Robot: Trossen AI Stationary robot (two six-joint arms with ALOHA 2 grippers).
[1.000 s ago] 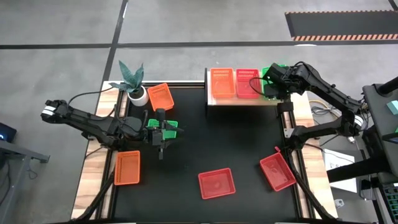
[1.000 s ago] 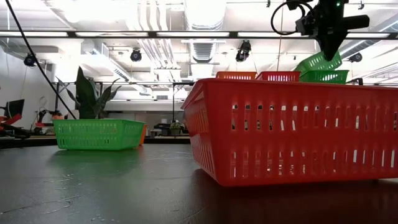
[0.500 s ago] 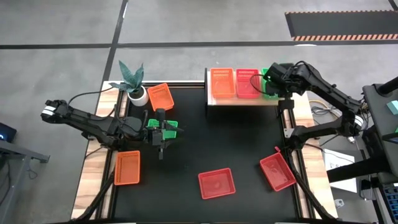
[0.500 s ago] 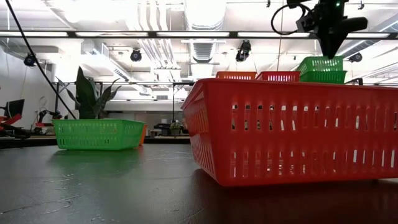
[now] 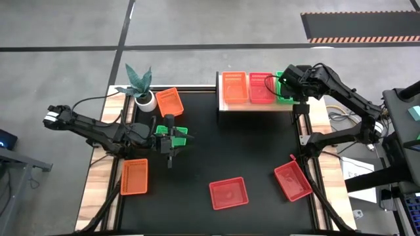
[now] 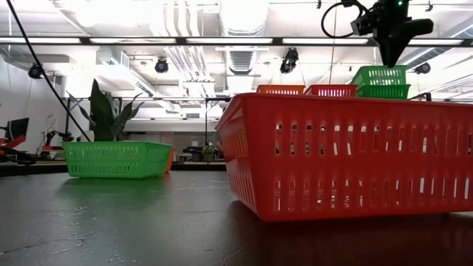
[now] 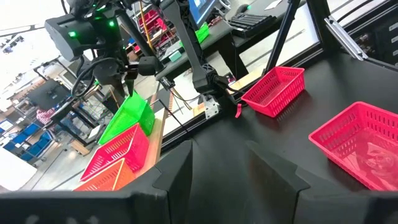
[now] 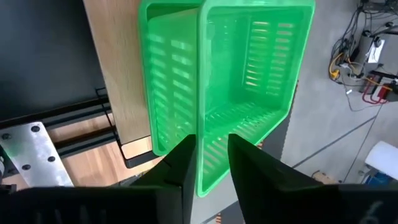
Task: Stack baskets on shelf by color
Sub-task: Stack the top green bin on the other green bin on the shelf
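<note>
Green mesh fills my right wrist view: my right claw point(image 8: 208, 158) hangs just above two green baskets point(image 8: 227, 93) nested at the 3 o'clock end of the shelf point(image 5: 262, 107), fingers slightly parted with the top basket's rim between them; whether they grip it I cannot tell. A second ago that top basket hung tilted from my claw; now it sits level in the one beneath. On the shelf, the orange basket point(image 5: 235, 87) lies at the 9 o'clock end and a red-pink one point(image 5: 260, 88) in the middle. My left claw point(image 5: 172, 139) has not moved, its fingers spread wide over a green basket point(image 5: 165, 134) at 9 o'clock on the bench point(image 5: 230, 151), and I cannot tell whether it grips.
</note>
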